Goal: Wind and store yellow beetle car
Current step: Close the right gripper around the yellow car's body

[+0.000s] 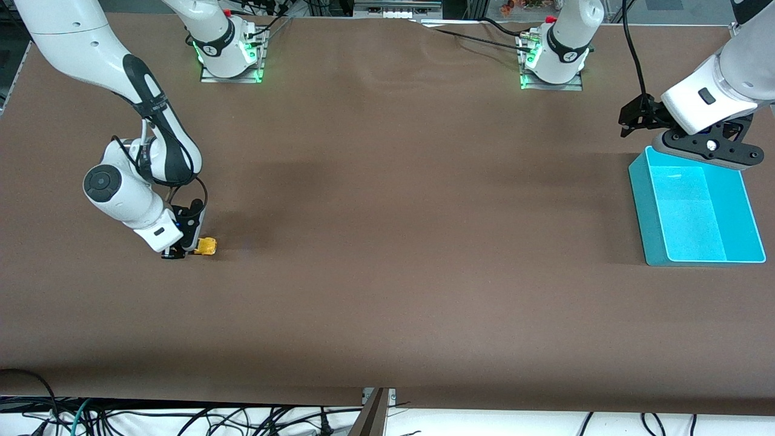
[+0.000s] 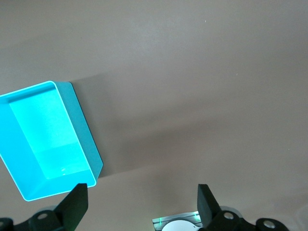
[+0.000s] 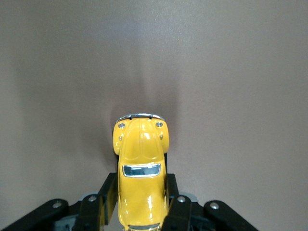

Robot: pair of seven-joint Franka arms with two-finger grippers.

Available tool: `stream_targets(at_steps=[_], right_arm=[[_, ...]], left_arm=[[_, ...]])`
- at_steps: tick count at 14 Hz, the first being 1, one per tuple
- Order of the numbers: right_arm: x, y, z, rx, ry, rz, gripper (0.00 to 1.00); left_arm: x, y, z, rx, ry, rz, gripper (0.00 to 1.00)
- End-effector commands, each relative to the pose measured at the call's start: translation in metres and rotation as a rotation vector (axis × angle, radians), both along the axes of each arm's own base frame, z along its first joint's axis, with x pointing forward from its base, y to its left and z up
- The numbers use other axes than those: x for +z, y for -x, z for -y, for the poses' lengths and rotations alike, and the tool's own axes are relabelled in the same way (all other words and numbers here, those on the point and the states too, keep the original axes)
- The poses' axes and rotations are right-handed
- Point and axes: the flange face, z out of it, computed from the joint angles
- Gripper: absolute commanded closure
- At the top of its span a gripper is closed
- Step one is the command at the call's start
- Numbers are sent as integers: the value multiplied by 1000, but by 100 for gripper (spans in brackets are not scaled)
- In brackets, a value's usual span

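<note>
The yellow beetle car point(image 1: 206, 246) rests on the brown table toward the right arm's end. In the right wrist view the yellow beetle car point(image 3: 141, 173) shows its rounded roof, one window and a chrome bumper. My right gripper point(image 1: 184, 250) is down at the table, shut on the car's sides, with a black finger point(image 3: 107, 192) pressed against each flank. My left gripper point(image 1: 633, 121) hangs open in the air by the teal bin's point(image 1: 642, 206) farther end, nothing between its fingers point(image 2: 76, 204).
The teal bin point(image 2: 91, 144) stands open-topped and holds nothing, at the left arm's end of the table. Both arm bases point(image 1: 230, 54) sit along the table's farther edge. Cables lie below the table's nearer edge.
</note>
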Motion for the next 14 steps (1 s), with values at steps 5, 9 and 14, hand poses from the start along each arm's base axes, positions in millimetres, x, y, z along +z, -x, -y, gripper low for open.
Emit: stream_targets(at_steps=[5, 9, 14], right_arm=[[3, 6, -1, 5, -1, 0, 58], [-1, 9, 3, 4, 0, -7, 58], [-6, 11, 20, -12, 1, -16, 58]], left_arm=[[7, 1, 2, 1, 7, -1, 0], [7, 1, 2, 1, 7, -1, 0], [7, 1, 2, 1, 7, -1, 0]])
